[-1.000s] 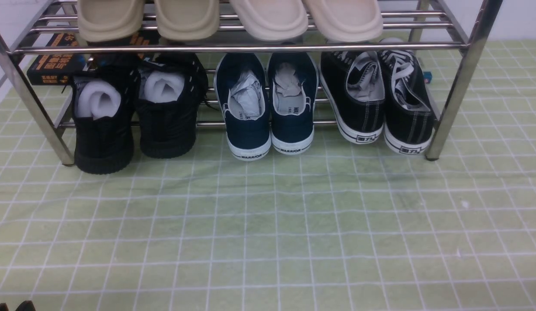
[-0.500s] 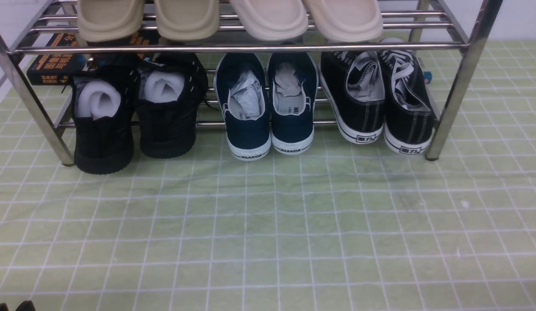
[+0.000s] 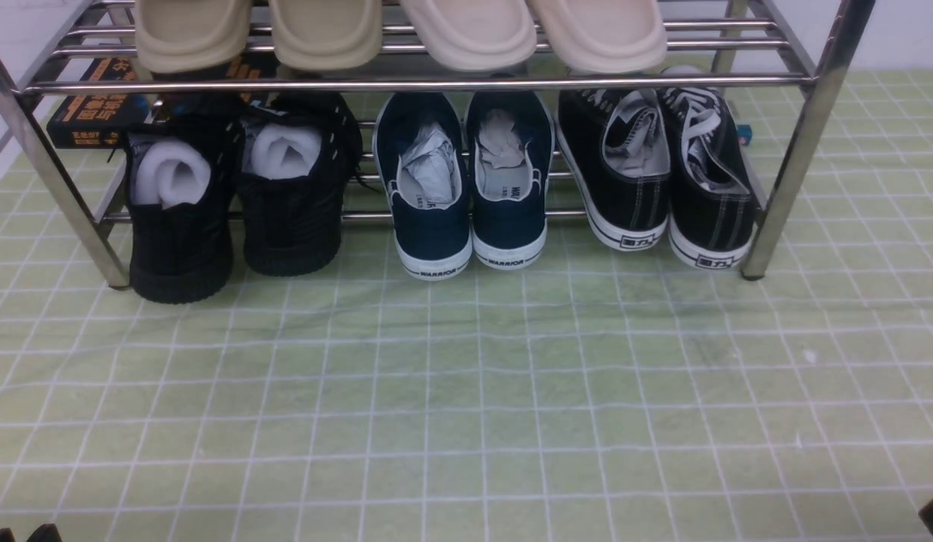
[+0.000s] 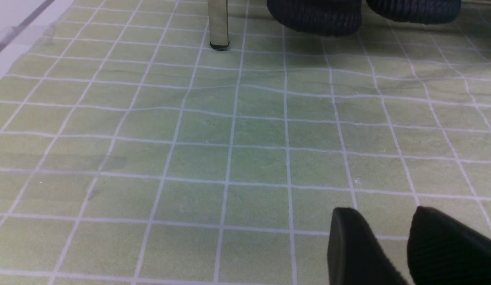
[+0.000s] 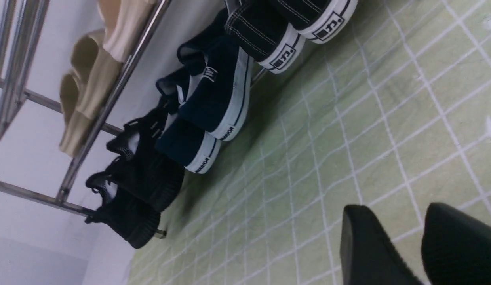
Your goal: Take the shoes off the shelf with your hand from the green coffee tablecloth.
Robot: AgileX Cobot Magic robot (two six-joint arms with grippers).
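light: even, soft; shadow: faint under shelf (image 3: 436, 83); focus: sharp

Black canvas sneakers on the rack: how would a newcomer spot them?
Find the chrome shoe rack on the green checked cloth. On its lower tier, the sneakers are the rightmost pair, by the right front leg. Unlike the navy slip-ons and all-black shoes, only they show white laces and stitching.

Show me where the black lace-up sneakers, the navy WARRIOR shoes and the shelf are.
black lace-up sneakers (image 3: 633, 202): front view, a heel.
navy WARRIOR shoes (image 3: 433, 229): front view, a heel.
shelf (image 3: 787, 188): front view, right front leg.
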